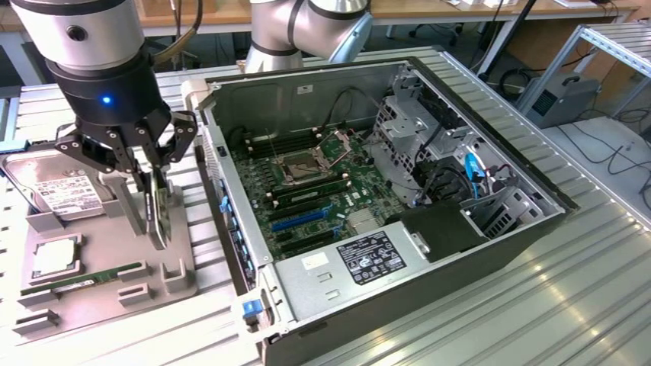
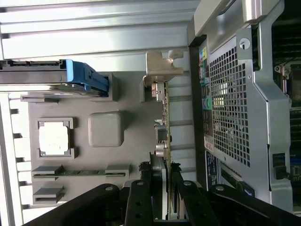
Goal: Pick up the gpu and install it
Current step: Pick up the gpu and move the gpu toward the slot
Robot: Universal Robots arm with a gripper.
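Looked first at the bench, ribbed and silver, under it all. Found the big computer case on it, lid off, green board showing inside. Spotted a grey tray just beside the case, on the exterior view's left of it. Saw the tool hanging over that tray, near the case's side wall but outside it. Found the tool clenched on the gpu, one finger on each flat face, thin card pinched between. Noticed the gpu standing up on edge like a blade, right under the tool, not off to any side. Followed its long side: ran the same way as the case's near wall, close but apart. Saw the card's silver bracket at the far end from the fingers. Could not tell whether the card sat in the tray's slot or hung just above it. Saw the blue slot on the case's board bare.
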